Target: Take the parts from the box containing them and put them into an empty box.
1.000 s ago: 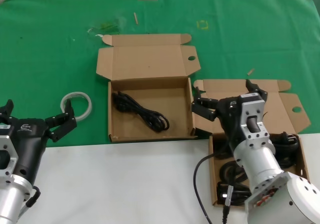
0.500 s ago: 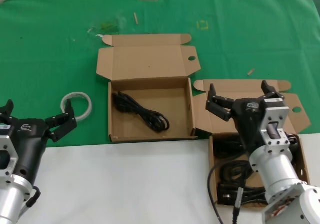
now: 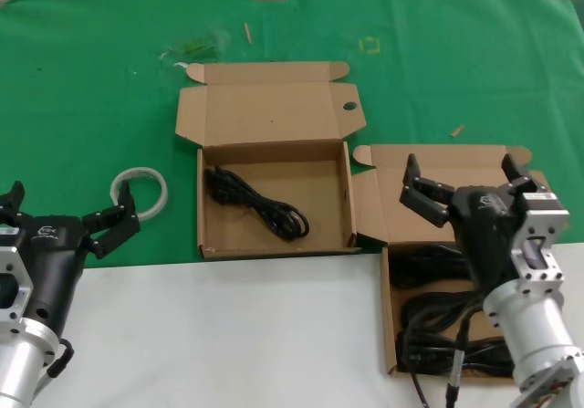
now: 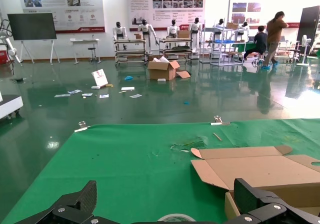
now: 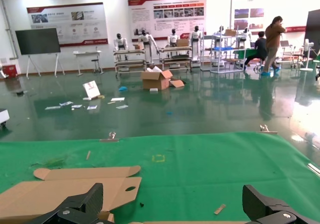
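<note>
Now right gripper (image 3: pixel 467 182), jaws spread and empty, hovers over the shallow brown cardboard box (image 3: pixel 388 335) at the table's front right edge, likely lining up on its coiled black power cords (image 3: pixel 436 321); left gripper (image 3: pixel 64 214) parked open front-left.

The right gripper (image 3: pixel 467 185), fingers spread wide, has moved right, over the box of cords (image 3: pixel 391 312).

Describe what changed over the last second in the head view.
The right gripper, jaws open and empty, swung toward the robot's right, from the left side of the box of cords to farther across it. Unchanged: the left gripper, open near the white ring, and one cord in the other box.
</note>
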### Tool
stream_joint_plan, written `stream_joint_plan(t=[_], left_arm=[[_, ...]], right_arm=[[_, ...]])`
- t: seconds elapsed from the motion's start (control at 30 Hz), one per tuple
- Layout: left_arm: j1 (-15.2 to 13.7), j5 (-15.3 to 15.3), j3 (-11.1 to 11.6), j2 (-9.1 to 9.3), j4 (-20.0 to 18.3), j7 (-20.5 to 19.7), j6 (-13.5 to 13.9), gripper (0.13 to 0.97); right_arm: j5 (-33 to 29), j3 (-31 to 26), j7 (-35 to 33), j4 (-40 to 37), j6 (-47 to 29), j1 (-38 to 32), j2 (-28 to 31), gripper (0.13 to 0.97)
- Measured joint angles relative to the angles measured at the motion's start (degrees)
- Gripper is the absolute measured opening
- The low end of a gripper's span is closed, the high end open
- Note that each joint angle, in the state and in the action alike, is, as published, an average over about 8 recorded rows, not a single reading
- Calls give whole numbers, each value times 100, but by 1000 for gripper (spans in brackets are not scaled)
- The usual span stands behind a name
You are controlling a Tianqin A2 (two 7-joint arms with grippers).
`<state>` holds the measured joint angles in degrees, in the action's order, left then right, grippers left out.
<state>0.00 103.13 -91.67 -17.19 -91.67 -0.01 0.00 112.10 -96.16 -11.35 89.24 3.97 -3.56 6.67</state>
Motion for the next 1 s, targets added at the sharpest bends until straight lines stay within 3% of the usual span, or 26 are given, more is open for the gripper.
stream_joint_plan(t=[0.37, 1.0], left_arm=[[0, 0, 0, 0, 0, 2, 0, 966], [0, 0, 0, 0, 0, 1, 0, 966]], right_arm=[[-670, 335, 850, 182, -297, 266, 0, 966], [-714, 356, 903, 193, -316, 283, 0, 966]])
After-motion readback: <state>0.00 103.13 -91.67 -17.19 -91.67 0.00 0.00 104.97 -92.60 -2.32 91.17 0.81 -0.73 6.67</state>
